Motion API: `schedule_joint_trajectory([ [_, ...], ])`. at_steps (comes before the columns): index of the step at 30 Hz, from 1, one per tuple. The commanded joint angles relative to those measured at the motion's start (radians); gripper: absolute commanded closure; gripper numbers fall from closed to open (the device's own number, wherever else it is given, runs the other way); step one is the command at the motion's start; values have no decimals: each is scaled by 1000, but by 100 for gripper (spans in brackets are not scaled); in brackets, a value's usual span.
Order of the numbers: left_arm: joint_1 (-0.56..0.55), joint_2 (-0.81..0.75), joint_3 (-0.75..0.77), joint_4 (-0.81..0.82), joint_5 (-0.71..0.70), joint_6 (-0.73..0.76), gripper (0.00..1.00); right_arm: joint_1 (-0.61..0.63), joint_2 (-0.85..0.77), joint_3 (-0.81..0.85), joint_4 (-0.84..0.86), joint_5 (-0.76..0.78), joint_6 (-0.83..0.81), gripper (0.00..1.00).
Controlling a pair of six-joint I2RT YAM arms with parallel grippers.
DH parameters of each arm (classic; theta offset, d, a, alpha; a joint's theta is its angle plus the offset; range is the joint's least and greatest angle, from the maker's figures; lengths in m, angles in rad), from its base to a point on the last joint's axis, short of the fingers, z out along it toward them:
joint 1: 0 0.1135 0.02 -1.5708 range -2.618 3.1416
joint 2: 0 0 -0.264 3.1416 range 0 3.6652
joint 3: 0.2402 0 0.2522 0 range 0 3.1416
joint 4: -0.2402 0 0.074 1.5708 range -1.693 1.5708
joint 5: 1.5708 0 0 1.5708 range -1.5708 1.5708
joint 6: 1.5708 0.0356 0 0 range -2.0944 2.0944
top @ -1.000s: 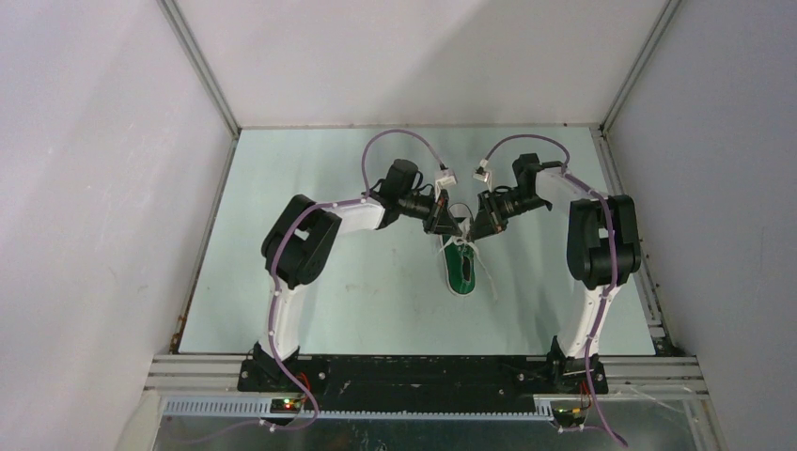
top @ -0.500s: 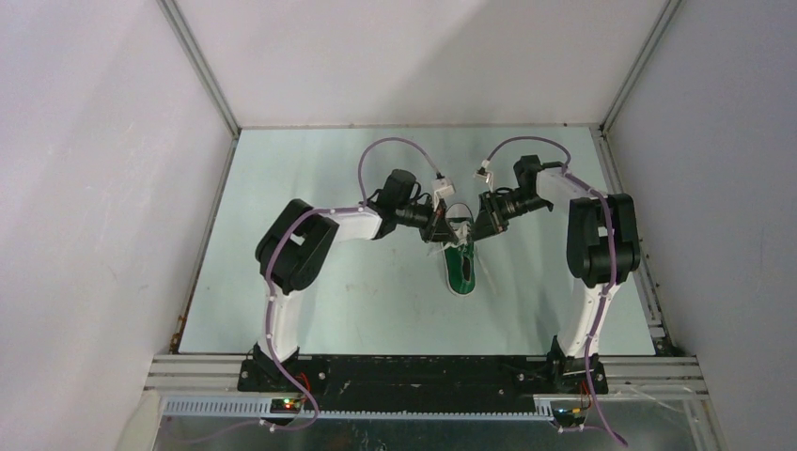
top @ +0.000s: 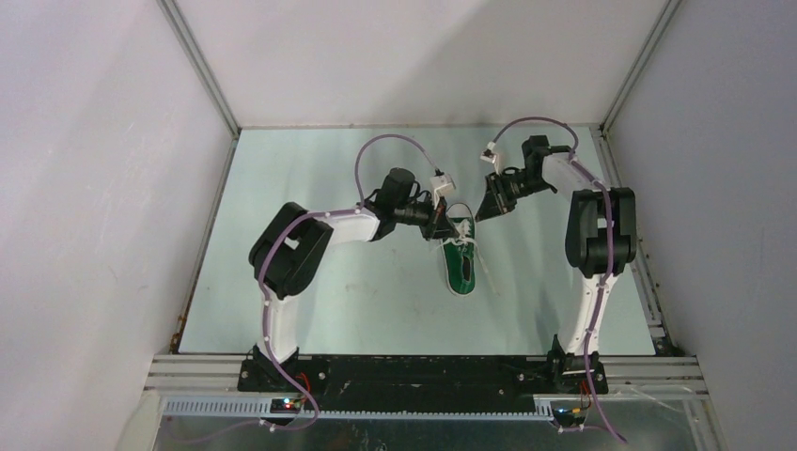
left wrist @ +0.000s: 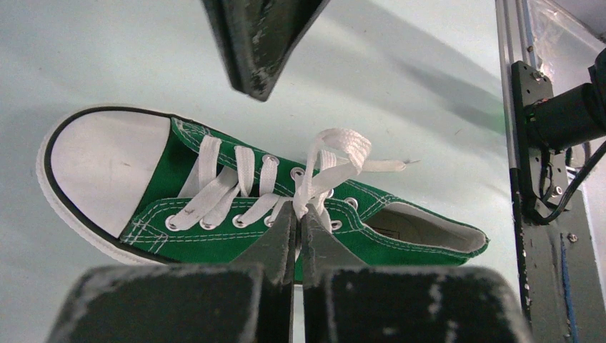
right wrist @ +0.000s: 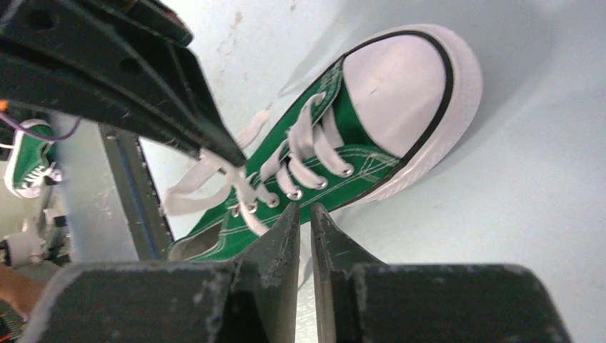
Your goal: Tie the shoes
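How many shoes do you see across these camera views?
2. One green sneaker lies on the table, near its middle. What looks like a second green sneaker shows at the left edge of the right wrist view, beyond the table's edge. Others may be hidden.

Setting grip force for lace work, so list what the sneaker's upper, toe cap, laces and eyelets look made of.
Upper: woven green canvas, matte, with white stitch lines showing.
Toe cap: likely rubber, smooth and white, faintly scuffed.
Laces: flat woven fabric, white, limp where looped.
Eyelets: probably metal, since they glint silver.
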Motion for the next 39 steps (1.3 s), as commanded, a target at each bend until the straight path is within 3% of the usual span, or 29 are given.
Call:
schedule_joint_trajectory([
  [1,-17,-62,2,15,-38,46,100,42,43,59,48,90,-4,86],
  [7,-27,-55,11,10,-52,109,100,84,63,61,65,84,-47,86],
  [20,-27,-60,45,-55,-116,202,100,112,21,26,-98,-13,-240,83],
  [32,-38,-69,38,-48,-74,209,100,60,-51,-13,28,27,-113,82],
  [39,-49,-75,42,-39,-59,208,100,107,-50,-6,37,42,-147,81],
])
